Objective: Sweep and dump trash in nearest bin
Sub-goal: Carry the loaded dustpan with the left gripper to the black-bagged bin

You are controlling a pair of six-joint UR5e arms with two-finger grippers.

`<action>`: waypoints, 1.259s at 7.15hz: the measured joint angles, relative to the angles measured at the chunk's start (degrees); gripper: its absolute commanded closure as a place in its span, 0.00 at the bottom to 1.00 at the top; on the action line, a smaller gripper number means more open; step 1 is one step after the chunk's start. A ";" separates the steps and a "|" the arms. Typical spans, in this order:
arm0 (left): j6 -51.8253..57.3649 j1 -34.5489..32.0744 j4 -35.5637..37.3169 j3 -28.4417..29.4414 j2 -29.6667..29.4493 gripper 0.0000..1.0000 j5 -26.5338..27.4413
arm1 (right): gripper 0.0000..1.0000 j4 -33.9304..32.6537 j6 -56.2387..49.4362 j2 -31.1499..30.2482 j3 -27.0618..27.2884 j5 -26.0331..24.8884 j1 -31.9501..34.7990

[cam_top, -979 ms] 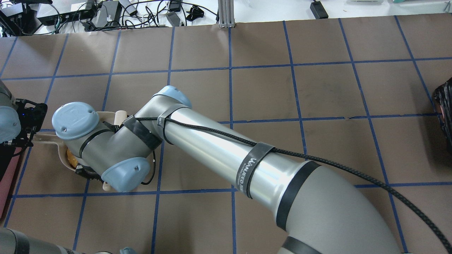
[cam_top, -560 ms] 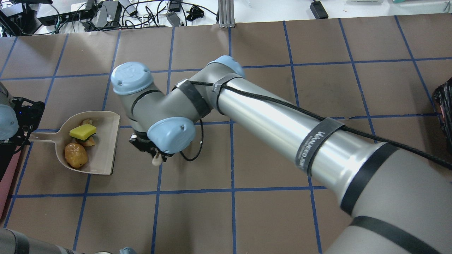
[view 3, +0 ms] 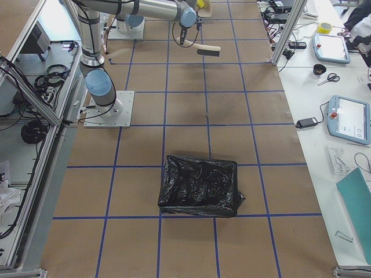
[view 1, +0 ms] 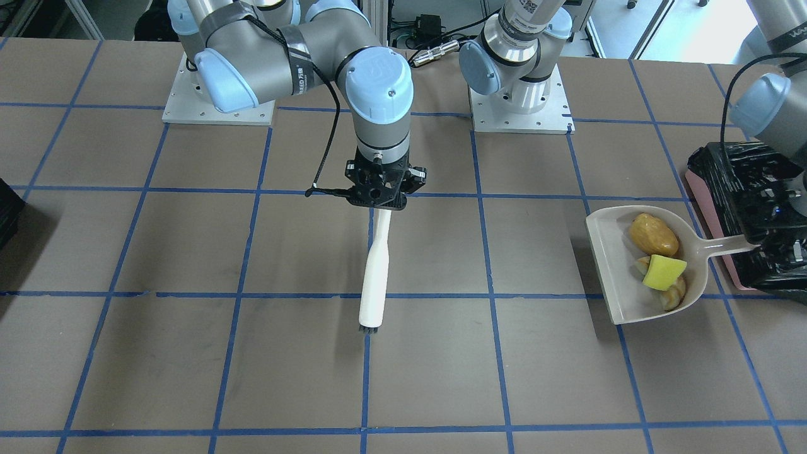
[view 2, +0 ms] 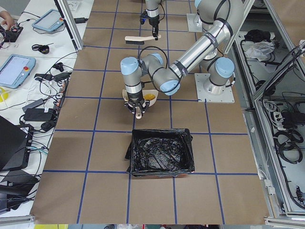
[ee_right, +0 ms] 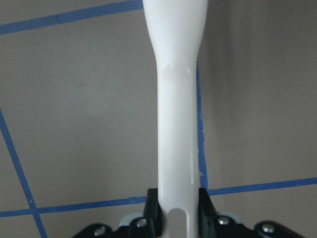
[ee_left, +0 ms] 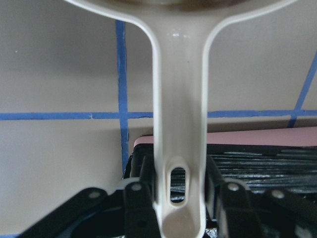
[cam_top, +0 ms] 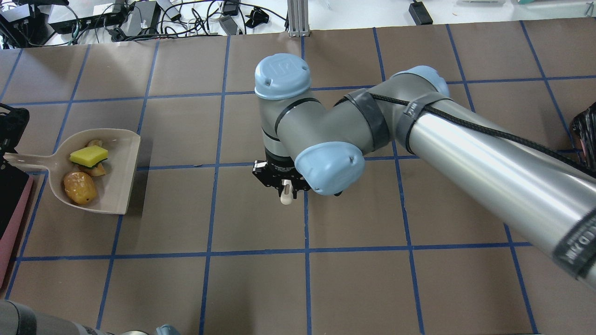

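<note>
The trash lies in a beige dustpan (cam_top: pixel 122 188): a brown-orange lump (cam_top: pixel 80 188), a yellow-green wedge (cam_top: pixel 88 155) and a tan peel piece (cam_top: pixel 97 170) under the wedge. They also show in the front view: lump (view 1: pixel 654 234), wedge (view 1: pixel 664 272), peel (view 1: pixel 674 293). My left gripper (ee_left: pixel 181 201) is shut on the dustpan handle (ee_left: pixel 179 114), just over the pink bin's (view 1: pixel 698 187) edge. The bin's black bag (view 2: pixel 161 152) is open. My right gripper (view 1: pixel 380 195) is shut on a white brush (view 1: pixel 376 277), held over the table's middle, bristles down.
A second black-bagged bin (view 3: pixel 200 185) stands at the table's other end, its edge at the overhead view's right (cam_top: pixel 587 149). My right arm (cam_top: pixel 465 139) stretches across the right half. Cables and boxes (cam_top: pixel 116 18) lie beyond the far edge.
My right arm has swung right with the brush, from over the dustpan to the table's middle, uncovering the trash in the pan. The dustpan has shifted slightly left toward the pink bin.
</note>
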 measured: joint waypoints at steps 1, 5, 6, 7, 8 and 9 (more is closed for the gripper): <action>0.02 1.54 -1.15 1.57 0.09 1.00 -2.14 | 1.00 -5.37 -2.83 -4.37 7.88 0.02 -0.27; 0.16 11.41 -12.53 12.40 0.22 1.00 -12.54 | 1.00 -12.25 -2.49 -8.40 18.72 0.04 5.11; 1.51 14.02 -15.94 16.39 -0.23 1.00 -12.83 | 1.00 -12.20 -1.33 -8.07 19.09 -0.08 5.97; 4.27 17.37 -17.39 19.47 -1.04 1.00 -12.86 | 1.00 -12.18 -0.71 -8.09 19.32 -0.07 6.30; 7.10 20.80 -17.35 21.48 -1.99 1.00 -12.82 | 1.00 -12.17 -0.27 -8.23 19.49 0.03 6.41; 9.79 23.61 -16.25 23.19 -3.17 1.00 -12.76 | 1.00 -12.25 0.04 -8.38 19.88 0.14 6.46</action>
